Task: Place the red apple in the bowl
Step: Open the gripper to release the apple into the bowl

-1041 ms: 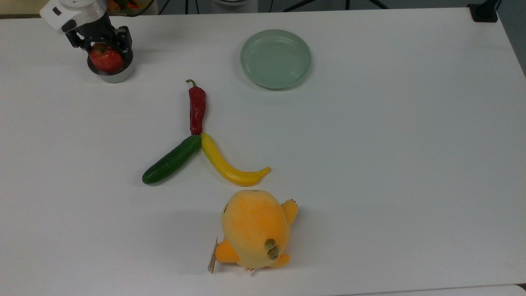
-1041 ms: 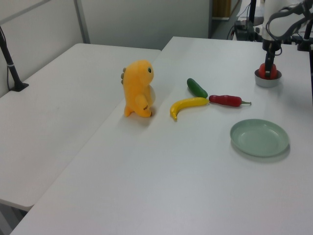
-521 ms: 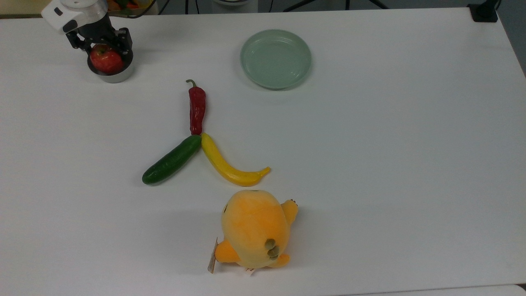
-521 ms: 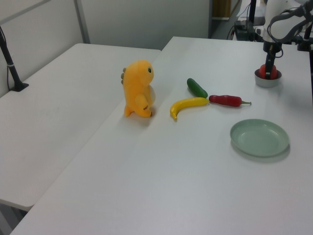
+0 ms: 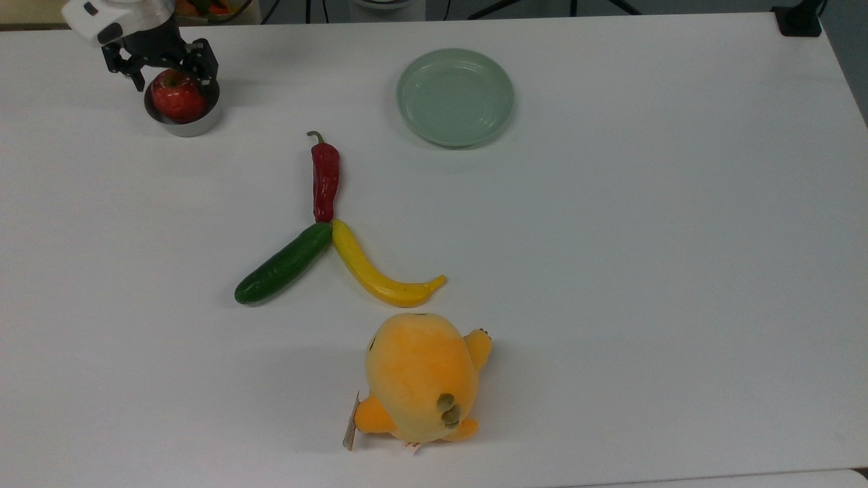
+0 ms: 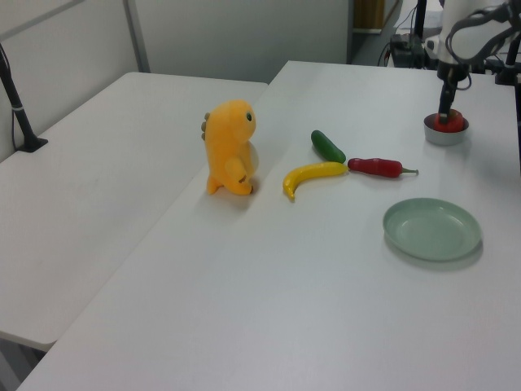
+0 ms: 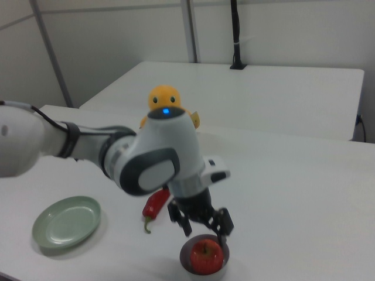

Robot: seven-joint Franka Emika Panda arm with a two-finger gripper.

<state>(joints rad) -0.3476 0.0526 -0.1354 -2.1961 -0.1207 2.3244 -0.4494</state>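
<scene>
Hovering spread wide and holding nothing, the jaws of the gripper (image 7: 200,221) sit just above the red apple (image 5: 178,95), which rests inside the bowl (image 5: 183,123) directly beneath them, on the white surface (image 5: 610,271).

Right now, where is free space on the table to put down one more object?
Bare: the top view's whole right side past the green plate, and its lower left below the cucumber. Crowded: the chili pepper, banana and plush toy cluster.
</scene>
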